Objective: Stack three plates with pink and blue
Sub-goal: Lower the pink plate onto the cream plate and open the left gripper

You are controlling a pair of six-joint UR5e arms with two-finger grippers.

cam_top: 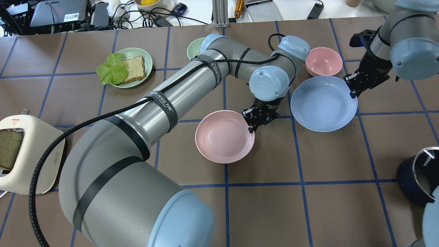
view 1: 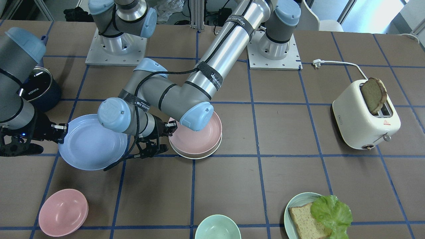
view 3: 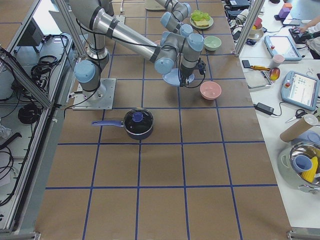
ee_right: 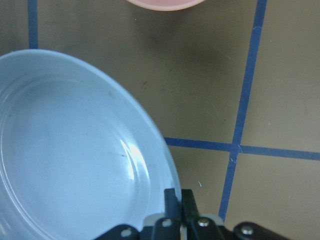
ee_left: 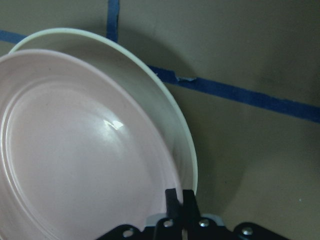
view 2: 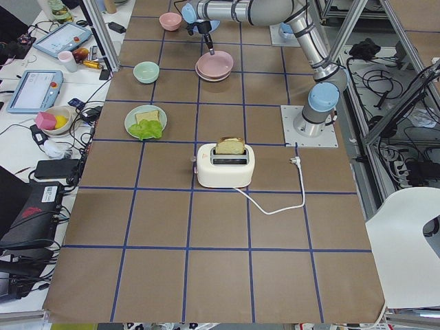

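Left jaws pinched shut on pink plate (cam_top: 223, 139) rim; plate held just above cream plate (ee_left: 170, 100) on tabletop (cam_top: 308, 206). Right jaws clamp blue plate (cam_top: 322, 103) rim, beside those two. Plates likely stiff, light, slick: you take hold at rim.

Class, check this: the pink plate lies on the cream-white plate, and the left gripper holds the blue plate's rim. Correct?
No: the right gripper holds the blue plate by its rim, as the overhead view shows. The pink plate is still held just above the cream-white plate.
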